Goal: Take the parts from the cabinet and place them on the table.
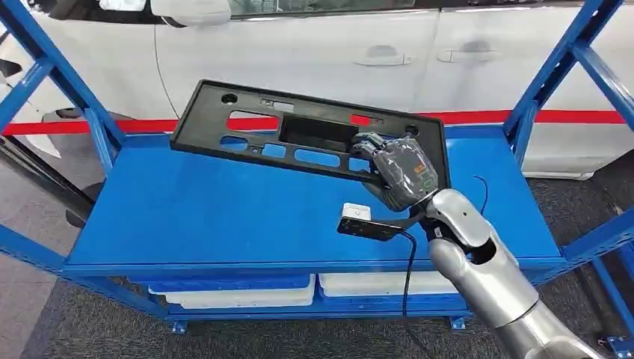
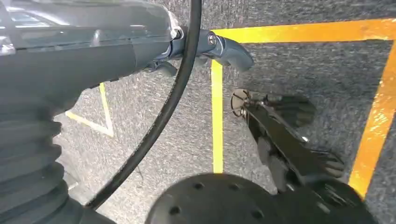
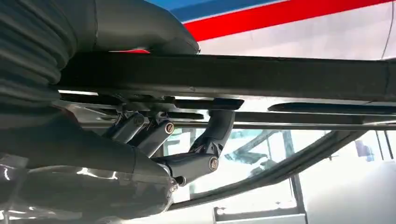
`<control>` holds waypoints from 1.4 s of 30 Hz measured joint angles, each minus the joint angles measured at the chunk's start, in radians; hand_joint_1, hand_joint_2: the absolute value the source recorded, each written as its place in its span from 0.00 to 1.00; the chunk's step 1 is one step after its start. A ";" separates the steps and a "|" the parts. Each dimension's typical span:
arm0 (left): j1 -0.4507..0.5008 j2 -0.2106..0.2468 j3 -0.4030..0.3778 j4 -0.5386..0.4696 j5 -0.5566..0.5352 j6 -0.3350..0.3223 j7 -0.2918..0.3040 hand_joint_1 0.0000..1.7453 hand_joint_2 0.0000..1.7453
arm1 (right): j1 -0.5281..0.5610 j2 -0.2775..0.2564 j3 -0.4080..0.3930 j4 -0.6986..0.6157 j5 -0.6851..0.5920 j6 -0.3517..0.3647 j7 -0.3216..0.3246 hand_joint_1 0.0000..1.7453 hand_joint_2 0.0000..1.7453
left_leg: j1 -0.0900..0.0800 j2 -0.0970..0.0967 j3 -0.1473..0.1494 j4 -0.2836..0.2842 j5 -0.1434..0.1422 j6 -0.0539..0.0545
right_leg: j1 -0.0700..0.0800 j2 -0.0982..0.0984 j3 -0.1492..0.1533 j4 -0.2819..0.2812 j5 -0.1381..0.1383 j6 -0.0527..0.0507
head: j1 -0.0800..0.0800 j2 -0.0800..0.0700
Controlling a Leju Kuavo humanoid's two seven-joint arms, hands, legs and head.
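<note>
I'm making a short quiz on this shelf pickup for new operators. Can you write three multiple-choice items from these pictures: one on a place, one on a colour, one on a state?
1. Where is the black panel?
A. Lying flat on the floor
B. Tilted above the blue shelf
C. Inside a white bin

2. What colour is the stripe behind the shelf?
A. Red
B. Green
C. Yellow

3. What is the right hand doing?
A. Hanging open beside the shelf
B. Pressing on the shelf
C. Holding the panel near one end

Answers: 1 B, one end is raised over the shelf; 2 A, a red band runs behind the frame; 3 C, its fingers wrap the panel's edge.
</note>
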 joint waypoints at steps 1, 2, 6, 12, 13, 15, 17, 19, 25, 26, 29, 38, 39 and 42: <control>-0.001 0.000 0.001 0.000 -0.004 0.000 0.000 0.00 1.00 | 0.000 -0.001 -0.001 0.000 0.000 0.000 0.000 1.00 1.00 | -0.004 0.000 0.053 -0.084 0.015 0.012 | 0.001 0.000 -0.004 0.000 0.007 0.002 | 0.000 0.000; -0.003 0.000 0.001 -0.004 -0.006 0.000 0.001 0.00 1.00 | 0.000 -0.004 -0.003 -0.002 0.000 -0.002 0.000 1.00 1.00 | -0.009 0.001 0.077 -0.128 -0.005 0.013 | 0.004 0.000 -0.009 -0.002 0.015 0.009 | 0.000 0.000; 0.000 -0.002 0.005 -0.006 -0.013 0.000 0.002 0.00 1.00 | 0.013 -0.007 -0.016 -0.013 -0.027 -0.013 -0.002 1.00 1.00 | -0.019 0.000 0.048 -0.141 0.044 0.018 | 0.001 -0.001 -0.008 -0.031 0.061 0.038 | 0.000 0.000; 0.000 -0.008 0.017 -0.007 -0.015 0.001 0.003 0.00 1.00 | 0.045 0.005 -0.055 -0.023 -0.051 -0.026 -0.010 1.00 1.00 | -0.008 0.022 -0.028 -0.154 0.124 0.036 | -0.007 -0.003 -0.075 0.253 -0.171 0.060 | 0.001 0.000; -0.001 -0.009 0.018 -0.007 -0.015 0.001 0.003 0.00 1.00 | 0.053 0.006 -0.061 -0.024 -0.052 -0.026 -0.010 1.00 1.00 | -0.007 0.023 -0.048 -0.147 0.134 0.033 | -0.011 -0.004 -0.057 0.262 -0.143 0.064 | 0.001 0.000; -0.001 -0.011 0.018 -0.007 -0.015 0.000 0.003 0.00 1.00 | 0.055 0.006 -0.068 -0.026 -0.052 -0.026 -0.010 1.00 1.00 | -0.005 0.024 -0.080 -0.131 0.145 0.026 | -0.017 -0.006 0.023 0.174 -0.083 0.068 | 0.001 0.000; 0.000 -0.013 0.019 -0.010 -0.016 0.001 0.003 0.00 1.00 | 0.055 0.006 -0.078 -0.036 -0.053 -0.027 -0.010 1.00 1.00 | -0.008 0.024 -0.111 -0.105 0.152 0.014 | -0.018 -0.002 0.148 -0.003 -0.119 0.069 | 0.001 0.000; -0.001 -0.014 0.022 -0.012 -0.016 0.001 0.003 0.00 1.00 | 0.063 0.006 -0.088 -0.045 -0.057 -0.033 -0.013 1.00 1.00 | -0.007 0.022 -0.115 -0.100 0.165 0.001 | -0.012 0.002 0.145 -0.021 -0.118 0.044 | 0.000 0.000; 0.007 -0.017 0.032 -0.016 -0.023 0.000 0.004 0.00 1.00 | 0.072 0.000 -0.103 -0.052 -0.068 -0.032 -0.018 1.00 1.00 | 0.003 0.002 -0.173 0.067 -0.004 -0.026 | -0.013 -0.003 0.093 -0.025 -0.059 0.000 | 0.000 0.000; 0.006 -0.018 0.034 -0.016 -0.024 0.000 0.004 0.00 1.00 | 0.072 -0.004 -0.105 -0.052 -0.069 -0.031 -0.018 1.00 1.00 | 0.003 0.001 -0.185 0.135 -0.041 -0.028 | -0.012 -0.003 0.079 -0.024 -0.048 -0.001 | 0.000 0.000; 0.006 -0.018 0.041 -0.024 -0.025 -0.001 0.004 0.00 1.00 | 0.077 -0.005 -0.106 -0.053 -0.070 -0.029 -0.018 1.00 1.00 | 0.002 0.001 -0.137 0.166 0.005 -0.026 | -0.008 -0.002 0.035 -0.022 -0.015 0.001 | 0.000 0.000; 0.010 -0.023 0.044 -0.048 -0.029 -0.016 0.008 0.00 1.00 | 0.081 -0.003 -0.124 -0.061 -0.083 -0.019 -0.021 1.00 1.00 | -0.003 0.012 0.047 -0.162 0.070 0.022 | -0.003 0.000 -0.020 -0.022 0.020 0.045 | 0.000 0.000; 0.011 -0.024 0.044 -0.053 -0.031 -0.017 0.010 0.00 1.00 | 0.081 0.000 -0.129 -0.061 -0.085 -0.018 -0.021 1.00 1.00 | -0.004 0.014 0.031 -0.161 0.083 0.033 | -0.007 -0.003 -0.038 0.032 -0.052 0.048 | 0.000 0.000; 0.019 -0.031 0.047 -0.070 -0.036 -0.026 0.024 0.00 1.00 | 0.088 0.012 -0.137 -0.061 -0.088 -0.017 -0.021 1.00 1.00 | -0.006 0.018 -0.016 -0.155 0.113 0.034 | -0.008 -0.004 -0.081 0.243 -0.177 0.057 | 0.000 0.000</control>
